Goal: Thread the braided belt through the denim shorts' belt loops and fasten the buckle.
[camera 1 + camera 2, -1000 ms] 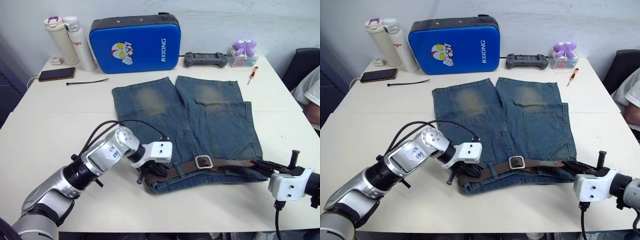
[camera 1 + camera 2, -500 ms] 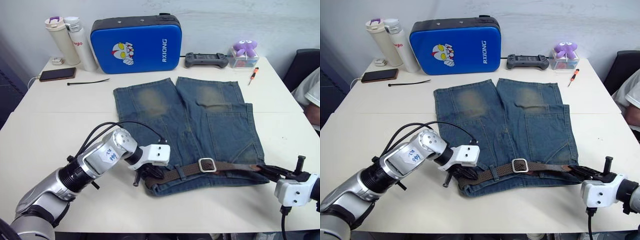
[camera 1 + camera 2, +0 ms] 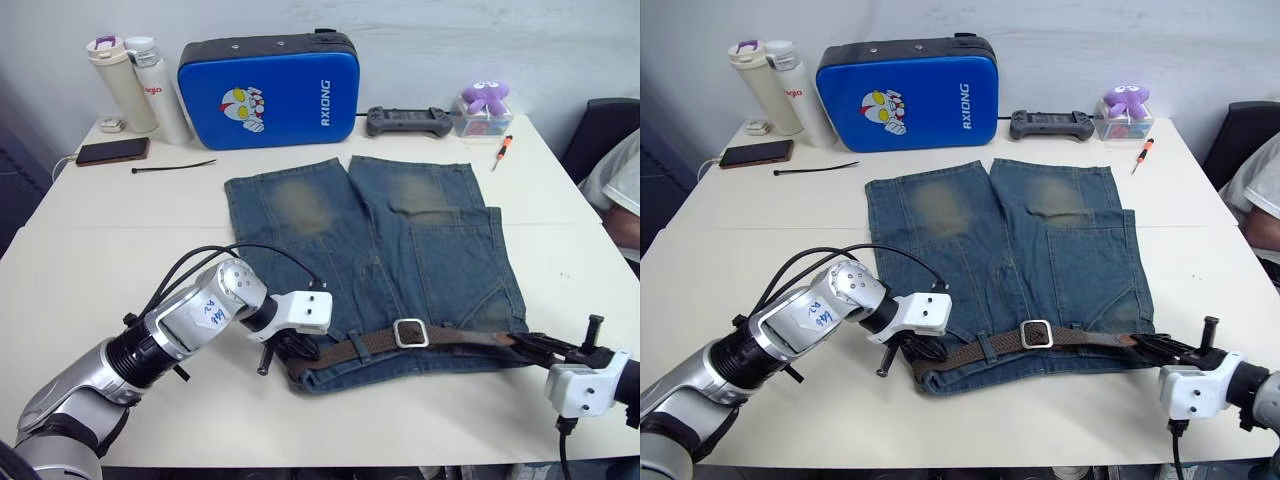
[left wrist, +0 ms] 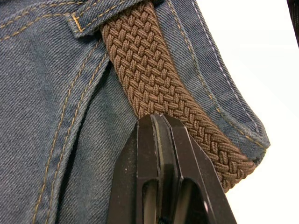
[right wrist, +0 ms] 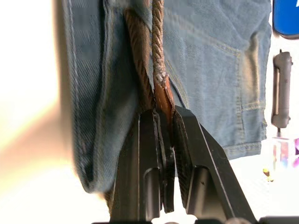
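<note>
Here the table [image 3: 90, 230] carries everything, and the shorts [image 3: 400, 240] lie flat between the two grippers, legs pointing away from them and waistband on the near side. The belt [image 3: 450, 336] runs along that waistband from one gripper to the other, passing under a belt loop [image 4: 86, 18] just ahead of the left gripper. The left gripper [image 4: 156, 122] has its fingers pressed together, their tips resting on the woven strap at the waistband's left corner; whether any strap is caught between them cannot be told. The right gripper [image 5: 163, 114], just off the right edge of the shorts, is pinching the belt's tan leather end piece [image 5: 163, 95] between its fingers, and the strap stretches straight away from it across the denim. The buckle [image 3: 410, 332] lies on the waistband about midway between the grippers. Well beyond both grippers, at the table's far edge, stands a blue case [image 3: 270, 88].
</note>
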Robot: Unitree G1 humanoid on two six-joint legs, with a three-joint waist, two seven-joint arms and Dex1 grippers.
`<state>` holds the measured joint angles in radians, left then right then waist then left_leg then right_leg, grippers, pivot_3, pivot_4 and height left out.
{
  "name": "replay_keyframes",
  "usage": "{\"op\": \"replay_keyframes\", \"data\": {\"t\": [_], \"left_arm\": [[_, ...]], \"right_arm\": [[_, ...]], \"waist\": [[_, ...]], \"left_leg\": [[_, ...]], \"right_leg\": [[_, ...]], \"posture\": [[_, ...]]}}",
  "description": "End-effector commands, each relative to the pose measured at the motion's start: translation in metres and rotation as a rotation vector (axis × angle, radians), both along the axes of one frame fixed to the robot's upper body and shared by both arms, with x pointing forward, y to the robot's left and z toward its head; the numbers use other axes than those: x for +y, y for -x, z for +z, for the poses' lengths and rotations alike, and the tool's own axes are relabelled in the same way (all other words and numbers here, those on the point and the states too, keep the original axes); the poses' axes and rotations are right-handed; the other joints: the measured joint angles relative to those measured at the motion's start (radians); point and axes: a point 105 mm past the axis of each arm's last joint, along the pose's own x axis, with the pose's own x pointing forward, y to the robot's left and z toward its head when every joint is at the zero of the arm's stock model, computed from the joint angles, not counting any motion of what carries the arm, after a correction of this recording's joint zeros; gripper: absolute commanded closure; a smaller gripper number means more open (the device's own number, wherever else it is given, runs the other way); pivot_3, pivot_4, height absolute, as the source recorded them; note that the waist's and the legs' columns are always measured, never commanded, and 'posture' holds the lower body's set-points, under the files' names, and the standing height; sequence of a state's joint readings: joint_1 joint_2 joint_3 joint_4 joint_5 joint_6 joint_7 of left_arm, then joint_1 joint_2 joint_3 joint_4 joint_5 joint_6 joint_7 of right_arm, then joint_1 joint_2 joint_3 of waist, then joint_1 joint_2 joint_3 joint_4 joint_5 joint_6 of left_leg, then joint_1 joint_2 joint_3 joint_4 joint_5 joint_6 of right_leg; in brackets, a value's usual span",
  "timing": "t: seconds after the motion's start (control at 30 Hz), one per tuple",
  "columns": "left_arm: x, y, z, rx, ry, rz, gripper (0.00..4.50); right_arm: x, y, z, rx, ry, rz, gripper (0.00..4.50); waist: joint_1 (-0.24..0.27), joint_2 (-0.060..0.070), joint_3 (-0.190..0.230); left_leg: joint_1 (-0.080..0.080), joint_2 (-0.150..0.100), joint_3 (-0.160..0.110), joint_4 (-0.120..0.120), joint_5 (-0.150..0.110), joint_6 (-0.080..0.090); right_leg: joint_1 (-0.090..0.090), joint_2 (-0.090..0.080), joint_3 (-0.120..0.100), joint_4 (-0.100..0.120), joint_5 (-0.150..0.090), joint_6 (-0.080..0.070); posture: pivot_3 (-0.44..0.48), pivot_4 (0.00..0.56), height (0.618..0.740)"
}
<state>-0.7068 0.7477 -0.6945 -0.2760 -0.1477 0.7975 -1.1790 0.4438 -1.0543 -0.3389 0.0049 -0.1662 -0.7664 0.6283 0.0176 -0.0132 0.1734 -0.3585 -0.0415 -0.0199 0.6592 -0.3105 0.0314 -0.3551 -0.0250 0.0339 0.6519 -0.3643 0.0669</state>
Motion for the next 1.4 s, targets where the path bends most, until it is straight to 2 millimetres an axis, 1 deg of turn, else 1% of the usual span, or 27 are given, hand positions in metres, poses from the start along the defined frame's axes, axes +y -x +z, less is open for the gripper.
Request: {"op": "replay_keyframes", "data": {"t": [0.03,0.1,0.17,0.23,0.37,0.43,0.5,0.53,0.57,0.6,0.63,0.67,0.73,0.77,0.8,0.87,0.93,1.0,1.07,1.13,1.23,1.27,1.3,1.33,1.4], "left_arm": [[0.028,0.005,-0.029,0.083,-0.146,0.058,4.39],[0.029,0.004,-0.024,0.076,-0.146,0.047,4.39],[0.033,0.001,-0.020,0.060,-0.156,0.037,4.39],[0.039,0.000,-0.017,0.049,-0.167,0.027,4.39],[0.043,-0.005,-0.014,0.029,-0.171,0.029,4.39],[0.042,-0.007,-0.013,0.028,-0.158,0.023,4.39],[0.041,-0.007,-0.011,0.033,-0.143,0.022,4.50],[0.041,-0.007,-0.010,0.035,-0.133,0.020,4.50],[0.042,-0.008,-0.009,0.043,-0.121,0.023,4.50],[0.042,-0.008,-0.008,0.049,-0.113,0.026,4.50],[0.043,-0.009,-0.007,0.052,-0.107,0.029,4.50],[0.043,-0.009,-0.006,0.053,-0.105,0.030,4.50],[0.045,-0.013,-0.002,0.052,-0.083,0.046,4.50],[0.046,-0.016,0.001,0.050,-0.066,0.054,4.50],[0.047,-0.017,0.003,0.048,-0.055,0.058,4.50],[0.048,-0.020,0.014,0.057,0.009,0.077,4.50],[0.047,-0.018,0.024,0.087,0.077,0.085,4.50],[0.045,-0.014,0.039,0.136,0.175,0.103,4.50],[0.047,-0.011,0.051,0.159,0.245,0.118,4.50],[0.051,-0.017,0.073,0.146,0.381,0.192,4.50],[0.058,-0.020,0.098,0.082,0.574,0.260,4.50],[0.060,-0.019,0.102,0.066,0.616,0.287,4.50],[0.066,-0.016,0.100,0.053,0.632,0.320,4.50],[0.071,-0.014,0.094,0.024,0.624,0.366,4.50],[0.077,-0.008,0.090,-0.037,0.688,0.421,4.50]], "right_arm": [[-0.003,0.000,-0.011,0.052,0.008,-0.054,4.50],[-0.005,-0.002,-0.018,0.062,0.020,-0.067,4.50],[-0.011,-0.003,-0.028,0.079,0.052,-0.092,4.50],[-0.015,-0.008,-0.033,0.079,0.027,-0.134,4.50],[-0.008,-0.016,-0.032,0.044,0.007,-0.111,4.50],[-0.003,-0.020,-0.026,0.012,-0.019,-0.092,4.50],[0.000,-0.020,-0.022,-0.002,-0.035,-0.076,3.60],[-0.001,-0.018,-0.018,-0.004,-0.044,-0.072,3.35],[-0.002,-0.016,-0.013,-0.012,-0.053,-0.070,2.85],[-0.005,-0.015,-0.008,-0.021,-0.060,-0.072,2.45],[-0.007,-0.014,-0.004,-0.032,-0.061,-0.072,1.91],[-0.009,-0.013,-0.001,-0.039,-0.061,-0.072,1.57],[-0.014,-0.014,0.016,-0.091,-0.068,-0.075,0.64],[-0.018,-0.014,0.024,-0.111,-0.079,-0.086,0.28],[-0.020,-0.014,0.029,-0.122,-0.086,-0.093,0.08],[-0.030,-0.011,0.036,-0.117,-0.097,-0.124,0.08],[-0.037,-0.007,0.037,-0.090,-0.105,-0.147,0.08],[-0.042,-0.006,0.039,-0.041,-0.224,-0.228,0.08],[-0.043,-0.007,0.045,0.021,-0.381,-0.303,0.08],[-0.046,-0.011,0.052,0.125,-0.573,-0.396,0.08],[-0.042,-0.015,0.062,0.264,-0.792,-0.468,0.08],[-0.041,-0.016,0.066,0.276,-0.838,-0.478,0.08],[-0.038,-0.017,0.069,0.310,-0.900,-0.483,0.08],[-0.035,-0.017,0.071,0.336,-0.925,-0.477,0.08],[-0.032,-0.020,0.075,0.345,-0.978,-0.479,0.08]], "waist": [[-0.006,0.000,0.000],[-0.013,0.000,0.000],[-0.020,-0.001,0.000],[-0.025,-0.005,-0.001],[-0.024,-0.007,-0.002],[-0.022,-0.008,-0.003],[-0.023,-0.008,-0.003],[-0.023,-0.008,-0.003],[-0.024,-0.008,-0.003],[-0.022,-0.008,-0.003],[-0.021,-0.008,-0.003],[-0.021,-0.008,-0.003],[-0.023,-0.008,-0.002],[-0.025,-0.007,-0.001],[-0.026,-0.006,0.000],[-0.029,-0.005,0.002],[-0.029,-0.005,0.004],[-0.026,-0.006,0.006],[-0.024,-0.007,0.007],[-0.024,-0.005,0.008],[-0.022,-0.005,0.009],[-0.022,-0.005,0.009],[-0.022,-0.004,0.009],[-0.023,-0.004,0.009],[-0.024,-0.003,0.009]], "left_leg": [[0.001,0.000,0.000,-0.001,0.000,0.000],[0.002,0.000,0.001,-0.003,0.001,-0.001],[0.003,0.000,0.001,-0.005,0.001,-0.002],[0.004,0.000,0.001,-0.007,0.002,-0.004],[0.006,0.000,0.002,-0.009,0.003,-0.004],[0.005,0.000,0.001,-0.008,0.003,-0.004],[0.006,0.000,0.001,-0.008,0.003,-0.004],[0.005,0.000,0.001,-0.008,0.003,-0.004],[0.005,0.000,0.002,-0.009,0.003,-0.004],[0.005,0.001,0.002,-0.009,0.003,-0.004],[0.005,0.001,0.001,-0.010,0.003,-0.004],[0.005,0.001,0.001,-0.010,0.003,-0.004],[0.004,0.001,0.001,-0.010,0.003,-0.004],[0.004,0.001,0.001,-0.010,0.003,-0.004],[0.004,0.001,0.002,-0.010,0.003,-0.004],[0.004,0.001,0.002,-0.010,0.003,-0.004],[0.004,0.001,0.002,-0.010,0.003,-0.004],[0.002,0.001,0.002,-0.010,0.003,-0.004],[0.001,0.001,0.001,-0.010,0.003,-0.004],[0.000,0.001,0.001,-0.009,0.002,-0.004],[-0.001,0.001,0.000,-0.009,0.002,-0.004],[-0.001,0.002,0.000,-0.009,0.002,-0.004],[-0.001,0.002,0.000,-0.009,0.002,-0.004],[-0.001,0.002,0.000,-0.010,0.002,-0.004],[-0.001,0.002,0.000,-0.012,0.002,-0.004]], "right_leg": [[0.000,0.000,0.000,0.000,0.000,0.000],[0.000,0.000,0.001,0.001,0.000,-0.001],[0.000,0.000,0.001,0.001,-0.001,-0.001],[0.000,0.001,0.001,0.001,-0.001,-0.001],[0.000,0.001,0.002,0.001,-0.001,-0.002],[0.000,0.000,0.002,0.001,-0.001,-0.002],[0.000,0.000,0.002,0.001,-0.001,-0.002],[0.000,0.000,0.002,0.001,-0.001,-0.002],[0.000,0.000,0.002,0.001,-0.001,-0.003],[0.000,0.000,0.002,0.001,-0.001,-0.003],[-0.001,0.000,0.002,0.001,-0.002,-0.003],[-0.001,0.000,0.001,0.001,-0.002,-0.003],[-0.002,0.001,0.001,0.001,-0.002,-0.003],[-0.002,0.001,0.001,0.001,-0.002,-0.003],[-0.002,0.001,0.002,0.002,-0.002,-0.003],[-0.002,0.001,0.002,0.002,-0.002,-0.003],[-0.003,0.001,0.001,0.002,-0.002,-0.003],[-0.004,0.001,0.001,0.002,-0.002,-0.003],[-0.005,0.000,0.001,0.001,-0.002,-0.003],[-0.006,0.000,0.000,0.001,-0.002,-0.003],[-0.006,0.000,0.000,0.001,-0.002,-0.003],[-0.006,0.000,-0.001,0.001,-0.002,-0.003],[-0.006,0.000,-0.001,0.001,-0.002,-0.003],[-0.006,0.000,-0.001,0.001,-0.002,-0.003],[-0.006,0.000,0.000,-0.001,-0.002,-0.003]], "posture": [[0.000,0.150,0.740],[0.000,0.150,0.740],[0.000,0.150,0.740],[0.000,0.150,0.740],[0.000,0.150,0.740],[0.000,0.150,0.740],[0.000,0.150,0.740],[0.000,0.150,0.740],[0.000,0.150,0.740],[0.000,0.150,0.740],[0.000,0.150,0.740],[0.000,0.150,0.740],[0.000,0.150,0.740],[0.000,0.150,0.740],[0.000,0.150,0.740],[0.000,0.150,0.740],[0.000,0.150,0.740],[0.000,0.150,0.740],[0.000,0.150,0.740],[0.000,0.150,0.740],[0.000,0.150,0.740],[0.000,0.150,0.740],[0.000,0.150,0.740],[0.000,0.150,0.740],[0.000,0.150,0.740]]}}
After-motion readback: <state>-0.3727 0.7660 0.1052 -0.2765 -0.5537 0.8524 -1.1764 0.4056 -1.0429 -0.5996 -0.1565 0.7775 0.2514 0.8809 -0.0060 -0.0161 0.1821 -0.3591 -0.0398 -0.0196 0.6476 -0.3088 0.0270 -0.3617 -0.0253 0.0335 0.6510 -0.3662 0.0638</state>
